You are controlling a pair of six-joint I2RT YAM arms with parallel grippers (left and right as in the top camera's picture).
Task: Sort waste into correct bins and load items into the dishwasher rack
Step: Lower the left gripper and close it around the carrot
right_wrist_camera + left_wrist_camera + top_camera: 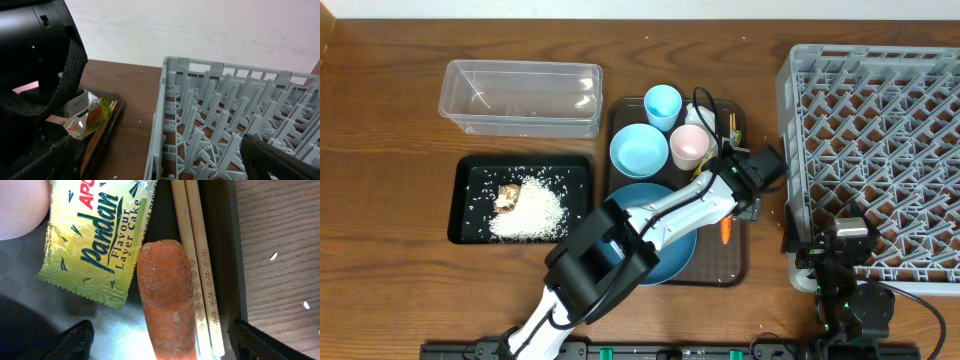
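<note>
Find left tool (167, 342) spread wide, astride orange carrot (165, 295) lying on brown tray (227, 240); nothing pinched. Note chopsticks (197, 255) touching one flank of carrot, Pandan cake wrapper (95, 240) just beside the other. Expect closing to trap chopsticks or wrapper edge along with carrot, or to squirt the rounded carrot sideways. Find right tool (842, 228) spread, empty, at grey dishwasher rack (880, 130).

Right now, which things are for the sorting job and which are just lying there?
For the job: carrot, wrapper, chopsticks, rice, brown lump, plate, bowl, blue cup, pink cup, black tray, clear tub, grey rack.
Just lying about: brown serving tray, table.
</note>
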